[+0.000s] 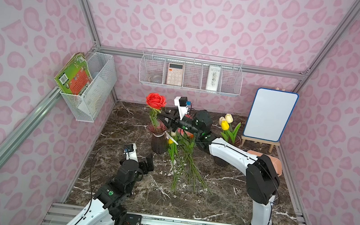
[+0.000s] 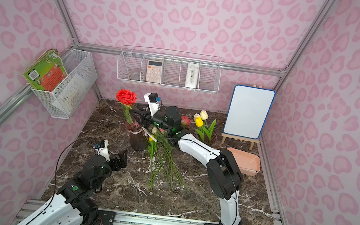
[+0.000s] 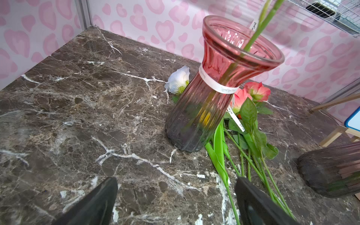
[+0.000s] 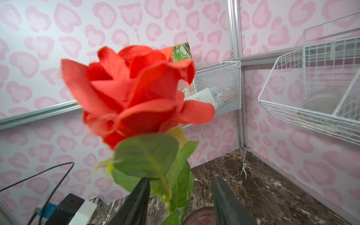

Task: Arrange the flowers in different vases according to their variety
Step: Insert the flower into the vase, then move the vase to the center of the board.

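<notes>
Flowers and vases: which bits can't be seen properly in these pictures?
- Tulip vase: mostly behind the right arm, both top views.
- Loose flowers: some blooms under that arm, top views.
- Banded vase: cut by right wrist view's edge.
- Red rose: blurred, right wrist view.

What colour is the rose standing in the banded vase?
Red. The rose shows best in the right wrist view.

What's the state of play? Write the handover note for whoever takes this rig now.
Left end effector: open, empty, over the table.
Right end effector: open, jaws either side of the red rose stem.
Done: red rose stands in the banded vase; tulips stand in the far vase.
To do: loose flowers lie mixed on the table, unsorted.
</notes>
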Robot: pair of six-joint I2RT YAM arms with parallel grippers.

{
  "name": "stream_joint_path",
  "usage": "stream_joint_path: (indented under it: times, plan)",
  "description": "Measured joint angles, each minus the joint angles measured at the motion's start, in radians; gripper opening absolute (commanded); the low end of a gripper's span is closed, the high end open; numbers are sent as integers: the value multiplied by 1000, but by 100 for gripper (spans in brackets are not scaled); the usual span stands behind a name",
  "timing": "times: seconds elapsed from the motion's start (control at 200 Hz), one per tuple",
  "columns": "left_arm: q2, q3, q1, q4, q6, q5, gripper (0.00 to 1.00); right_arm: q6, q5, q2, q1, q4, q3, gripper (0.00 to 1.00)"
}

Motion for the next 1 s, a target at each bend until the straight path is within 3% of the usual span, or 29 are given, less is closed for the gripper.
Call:
stream_joint_path:
  times: [0.255, 0.45, 0.72, 1.0]
  plan:
    - [37, 10, 0, 2, 0, 11, 98, -18, 34, -150, -24, -29, -299, 54]
    - [81, 16, 0, 11, -2, 14, 98, -13, 50, -177, -44, -28, -449, 55]
    - [90, 18, 0, 18, -5, 17, 98, 26, 43, -73, -36, 27, -473, 54]
    - [60, 18, 0, 18, -5, 15, 98, 104, 25, 80, -14, 148, -398, 50]
